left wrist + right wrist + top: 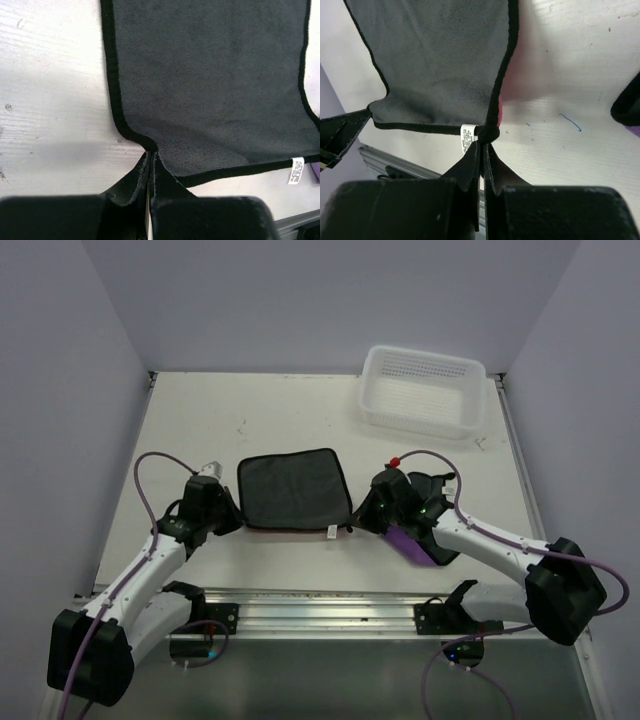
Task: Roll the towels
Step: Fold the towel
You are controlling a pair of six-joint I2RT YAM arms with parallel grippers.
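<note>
A dark grey towel (293, 488) with a black hem lies spread flat on the table between my two arms. My left gripper (241, 522) is shut on its near left corner, and the pinch shows in the left wrist view (151, 155). My right gripper (353, 524) is shut on the near right corner beside the white label (467, 136). A pink-red strip (500, 111) shows along the towel's right edge. A purple towel (412, 547) lies partly under my right arm, with black fabric (432, 485) just behind it.
A white perforated basket (425, 390) stands at the back right of the table. A metal rail (320, 610) runs along the near edge between the arm bases. Grey walls close in the left, right and back sides.
</note>
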